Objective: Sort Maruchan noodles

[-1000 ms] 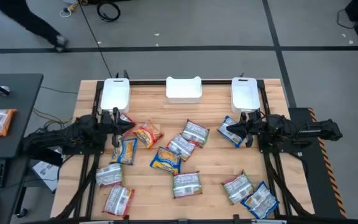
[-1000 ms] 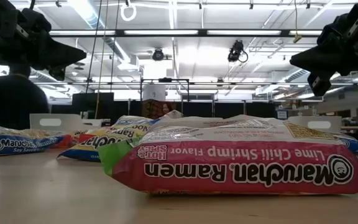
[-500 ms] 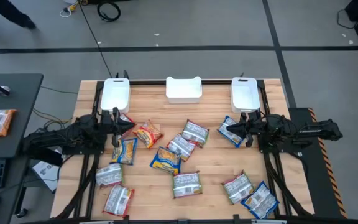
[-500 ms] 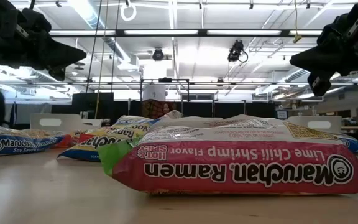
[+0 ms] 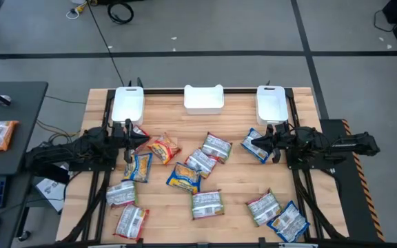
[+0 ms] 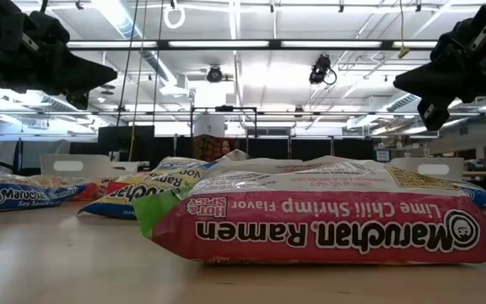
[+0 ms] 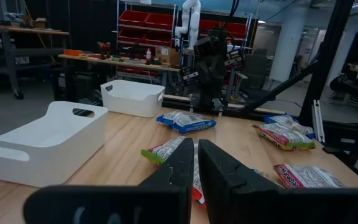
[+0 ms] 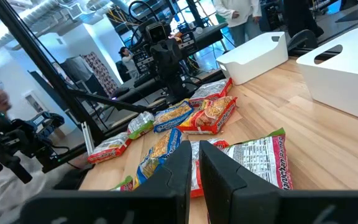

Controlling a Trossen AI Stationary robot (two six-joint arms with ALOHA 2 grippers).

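Left gripper: the left gripper [image 5: 131,135] hangs above the table's left side, fingers nearly together, holding nothing; in its wrist view the two dark fingers [image 7: 182,163] show only a thin slit between them.
Right gripper: the right gripper [image 5: 266,142] hangs over the right side, fingers likewise almost closed and empty.
Packets: the noodle packets [image 5: 197,162] lie scattered flat across the middle and near part of the wooden table [image 5: 233,124], none in a bin.
Bins: three white bins [image 5: 204,98] stand in a row along the far edge, all apparently empty.
Key relation, left: a red-orange packet [image 5: 163,148] lies just right of the left gripper, tilted; a blue-yellow packet [image 5: 138,167] lies just nearer than it. The left arm is the closer one to both.
Key relation, right: a blue packet [image 5: 256,147] sits right under the right gripper's tip, long axis slanting from far-left to near-right.
Judgement: either arm must open before descending; the right one seems best lined up.
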